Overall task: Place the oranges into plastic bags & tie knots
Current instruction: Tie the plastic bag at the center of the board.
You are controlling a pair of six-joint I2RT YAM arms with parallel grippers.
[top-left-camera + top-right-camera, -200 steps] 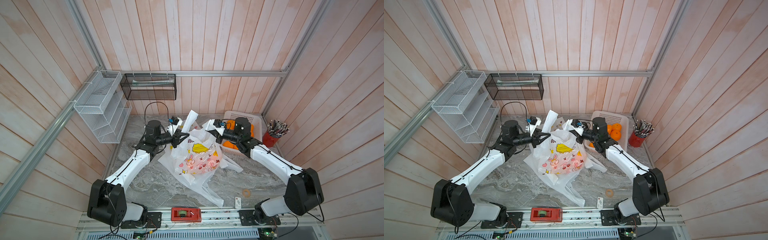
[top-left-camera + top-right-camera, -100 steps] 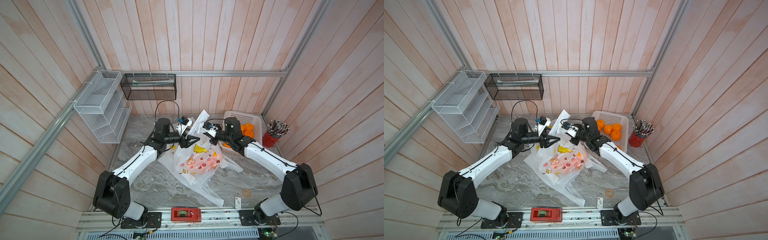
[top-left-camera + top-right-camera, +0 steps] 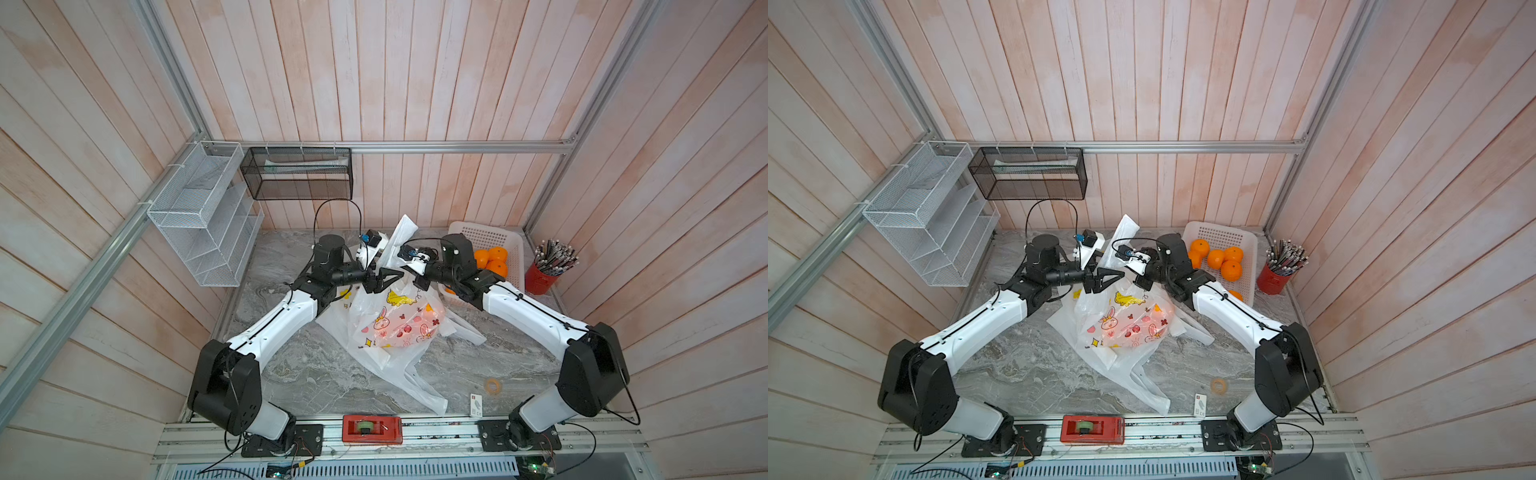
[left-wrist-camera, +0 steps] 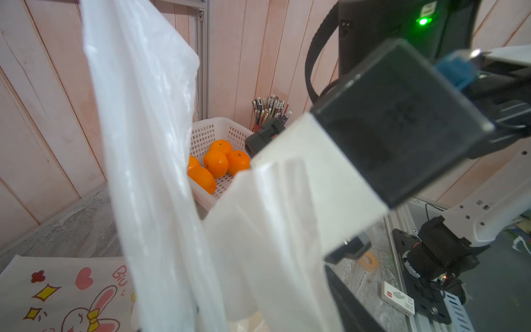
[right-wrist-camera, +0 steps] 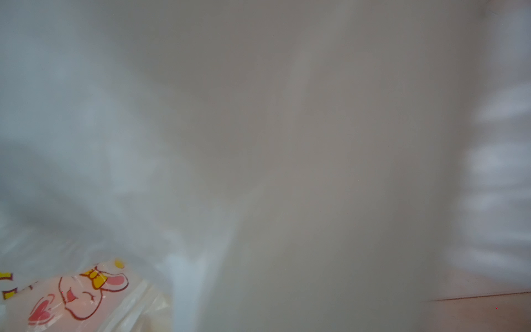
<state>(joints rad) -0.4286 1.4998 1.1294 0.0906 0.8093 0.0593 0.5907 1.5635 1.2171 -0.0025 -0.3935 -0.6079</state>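
Note:
A printed plastic bag (image 3: 399,328) (image 3: 1125,324) lies mid-table with an orange glow showing through it. One white handle strip (image 3: 402,235) stands up between the arms. My left gripper (image 3: 390,279) (image 3: 1111,279) is open just over the bag's mouth, and handle plastic (image 4: 149,172) drapes across its wrist view. My right gripper (image 3: 417,282) (image 3: 1142,284) faces it, shut on the bag's other handle. Plastic fills the right wrist view, apart from a bunny print (image 5: 86,290). Loose oranges (image 3: 492,259) (image 3: 1221,259) (image 4: 221,162) sit in the basket. No knots are in view.
The white perforated basket (image 3: 494,239) stands at the back right beside a red pencil cup (image 3: 544,276). More flat bags (image 3: 415,382) lie under the filled one. A tape ring (image 3: 493,386), a small card (image 3: 476,405) and a red dispenser (image 3: 372,429) sit near the front edge.
Both grippers have moved inward and now meet over the bag. The left gripper has opened and let go of its handle. The right gripper stays shut.

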